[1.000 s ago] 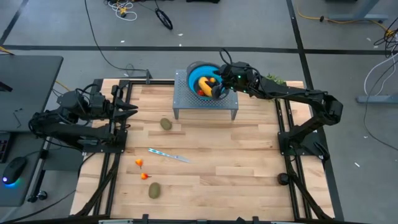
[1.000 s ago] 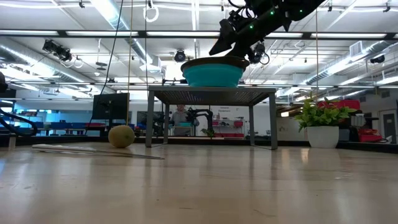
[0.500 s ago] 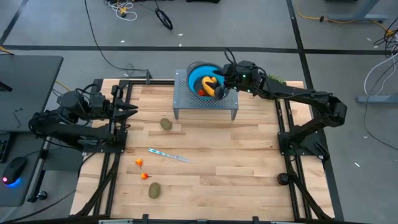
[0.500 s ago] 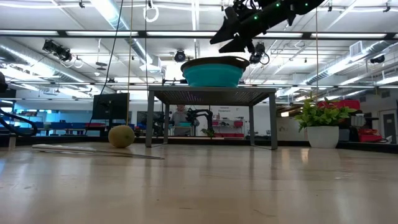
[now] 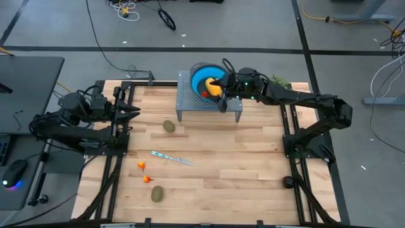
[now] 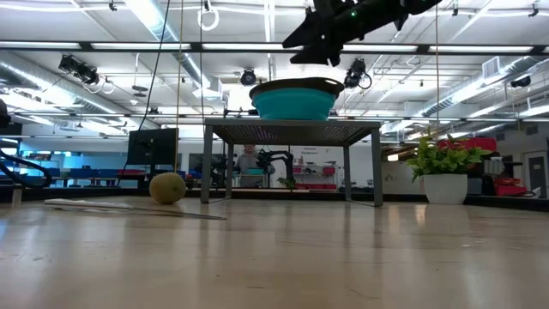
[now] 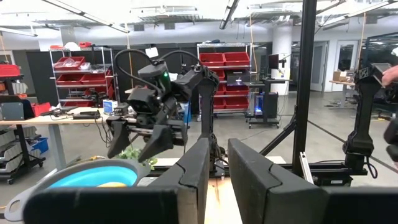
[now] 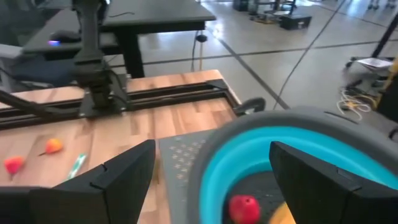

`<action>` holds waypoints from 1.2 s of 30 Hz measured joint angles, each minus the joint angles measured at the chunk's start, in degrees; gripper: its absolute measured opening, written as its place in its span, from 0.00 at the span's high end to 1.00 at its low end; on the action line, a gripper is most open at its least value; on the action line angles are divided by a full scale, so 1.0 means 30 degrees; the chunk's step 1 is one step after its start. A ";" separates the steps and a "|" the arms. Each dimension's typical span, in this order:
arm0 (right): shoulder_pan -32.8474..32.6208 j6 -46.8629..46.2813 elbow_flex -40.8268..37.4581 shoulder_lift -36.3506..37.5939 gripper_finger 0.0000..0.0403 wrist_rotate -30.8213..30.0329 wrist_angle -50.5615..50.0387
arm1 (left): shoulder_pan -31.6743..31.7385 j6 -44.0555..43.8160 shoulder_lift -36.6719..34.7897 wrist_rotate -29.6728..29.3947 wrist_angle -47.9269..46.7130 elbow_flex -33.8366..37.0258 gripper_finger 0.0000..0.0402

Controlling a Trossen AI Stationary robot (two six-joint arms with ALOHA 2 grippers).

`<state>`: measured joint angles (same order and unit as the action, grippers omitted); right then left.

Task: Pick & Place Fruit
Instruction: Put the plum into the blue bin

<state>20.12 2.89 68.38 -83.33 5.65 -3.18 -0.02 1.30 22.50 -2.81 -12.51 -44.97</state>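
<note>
Pick-and-place of fruit at a wooden bench [image 5: 253, 158]. The right gripper [image 5: 223, 101] hung just above the near rim of the blue bowl [image 5: 201, 77], which stood on a perforated metal stand [image 5: 190, 101] at the far edge of the bench. Its fingers [image 8: 118, 174] were spread wide and held nothing; the empty, open pose over the bowl suggests a piece had been let go there, though this is a judgement. Inside the bowl lay the long yellow fruit [image 5: 214, 86] and a small red fruit [image 8: 243, 206], so part of the task appeared done. The raised stand kept the bowl clear of the loose pieces and gave the arm one fixed drop point.

Fruit left on the bench: one kiwi [image 5: 168, 126] near the stand, a second kiwi [image 5: 156, 193] toward the near edge, and two small orange fruits [image 5: 142, 166] [image 5: 147, 179] between them, well apart from the bowl. A slim knife [image 5: 172, 158] lay mid-bench, and a potted plant [image 6: 446, 167] stood behind the right side; neither was fruit.

The left gripper [image 5: 135, 111] waited at the left edge of the bench, its fingers [image 7: 196, 168] held narrow with only a slim gap and holding nothing.
</note>
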 joint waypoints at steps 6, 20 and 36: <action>-0.0687 0.0001 0.0000 -0.0007 0.19 -0.0302 -0.0062 | 0.0000 0.0000 0.0000 0.0000 -0.0004 0.0004 0.83; -0.3449 0.0052 0.0000 -0.0015 0.19 -0.0379 -0.1806 | 0.0003 0.0000 0.0000 0.0000 -0.0007 0.0000 0.83; -0.6902 0.0052 0.0000 0.0040 0.19 -0.0988 -0.2663 | 0.0003 0.0000 0.0000 0.0000 -0.0007 0.0007 0.83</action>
<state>-0.59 3.05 68.38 -83.21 2.69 -11.17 -0.01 1.30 22.50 -2.81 -12.53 -44.95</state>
